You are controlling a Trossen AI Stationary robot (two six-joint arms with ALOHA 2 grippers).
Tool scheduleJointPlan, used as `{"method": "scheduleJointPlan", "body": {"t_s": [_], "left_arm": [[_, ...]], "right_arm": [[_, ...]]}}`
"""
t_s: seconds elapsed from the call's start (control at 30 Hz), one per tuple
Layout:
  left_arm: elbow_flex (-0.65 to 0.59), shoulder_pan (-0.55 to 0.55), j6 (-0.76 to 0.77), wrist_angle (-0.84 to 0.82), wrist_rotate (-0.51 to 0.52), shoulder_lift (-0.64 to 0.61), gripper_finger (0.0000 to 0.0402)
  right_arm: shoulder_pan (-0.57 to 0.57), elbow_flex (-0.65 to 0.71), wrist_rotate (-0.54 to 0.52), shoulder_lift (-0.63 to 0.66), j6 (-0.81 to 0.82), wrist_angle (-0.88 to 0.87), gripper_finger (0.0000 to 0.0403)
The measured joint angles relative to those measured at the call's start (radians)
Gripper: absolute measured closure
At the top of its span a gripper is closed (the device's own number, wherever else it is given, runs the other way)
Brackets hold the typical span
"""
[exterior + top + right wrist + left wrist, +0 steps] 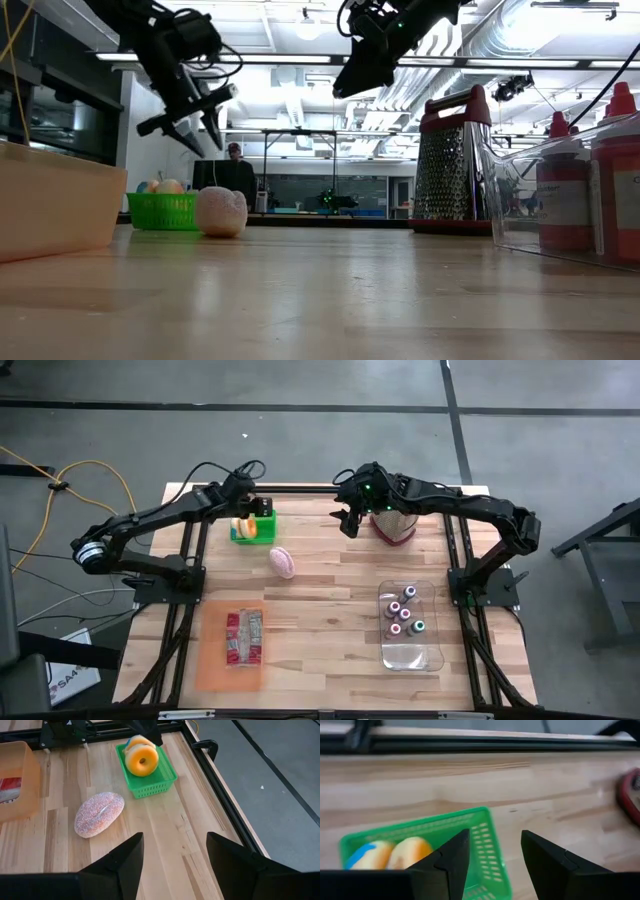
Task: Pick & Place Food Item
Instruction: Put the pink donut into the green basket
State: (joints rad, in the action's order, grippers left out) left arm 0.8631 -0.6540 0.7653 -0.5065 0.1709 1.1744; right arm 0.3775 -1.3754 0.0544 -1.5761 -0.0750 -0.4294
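A green basket (268,530) stands at the table's far left and holds two donuts, an orange one (142,760) and a blue-striped one (367,856). A pink speckled bun (283,562) lies on the wood, nearer the table's near edge and to the right of the basket. My left gripper (262,508) hovers above the basket's far right corner (485,827), open, with nothing between its fingers. My right gripper (348,522) hangs open above the table's far middle, looking toward the bun (99,813) and the basket (150,787).
A metal grater with red trim (395,525) stands at the far right, just behind my right gripper. An orange tray (215,660) with a packaged item lies near left. A clear bin (425,655) of bottles sits near right. Bare wood lies in the middle.
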Motion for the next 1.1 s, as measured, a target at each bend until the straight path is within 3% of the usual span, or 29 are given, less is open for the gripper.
{"method": "scheduleJointPlan", "body": {"t_s": [0.63, 1.1], "left_arm": [[0.0, 0.194, -0.043, 0.021, 0.001, 0.0, 0.0229], [0.0, 0.28, -0.178, 0.02, -0.002, 0.0, 0.0229]], "right_arm": [[0.0, 0.0, 0.0, 0.0, 0.0, 0.0, 0.0198], [0.0, 0.0, 0.0, 0.0, 0.0, 0.0, 0.0198]]}}
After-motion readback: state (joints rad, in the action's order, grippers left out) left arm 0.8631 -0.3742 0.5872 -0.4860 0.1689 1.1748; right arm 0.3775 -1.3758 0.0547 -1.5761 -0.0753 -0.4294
